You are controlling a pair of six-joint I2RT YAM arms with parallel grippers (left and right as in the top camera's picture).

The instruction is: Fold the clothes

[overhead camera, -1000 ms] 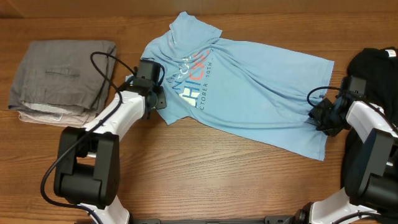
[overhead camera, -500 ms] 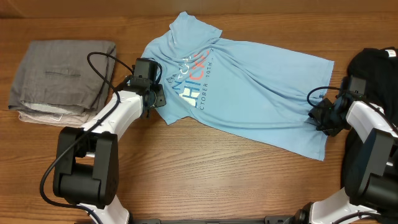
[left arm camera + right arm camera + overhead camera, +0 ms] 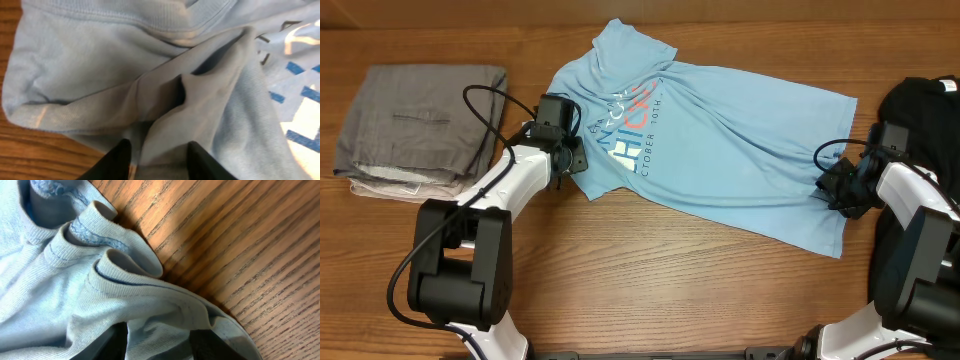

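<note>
A light blue T-shirt (image 3: 720,150) with a printed front lies crumpled and spread across the middle of the wooden table (image 3: 670,290). My left gripper (image 3: 572,160) sits at the shirt's left sleeve edge. In the left wrist view the left gripper (image 3: 159,162) is closing on a raised fold of the blue T-shirt (image 3: 100,65). My right gripper (image 3: 830,188) sits at the shirt's right hem. In the right wrist view the right gripper (image 3: 162,342) is part open around bunched hem fabric of the blue T-shirt (image 3: 50,290).
A folded stack of grey clothes (image 3: 420,120) lies at the far left of the table. A black garment (image 3: 920,110) is heaped at the right edge, behind the right arm. Bare wood shows in the right wrist view (image 3: 240,255).
The left gripper shifted very slightly at the sleeve. The right arm and the shirt have not visibly moved.
</note>
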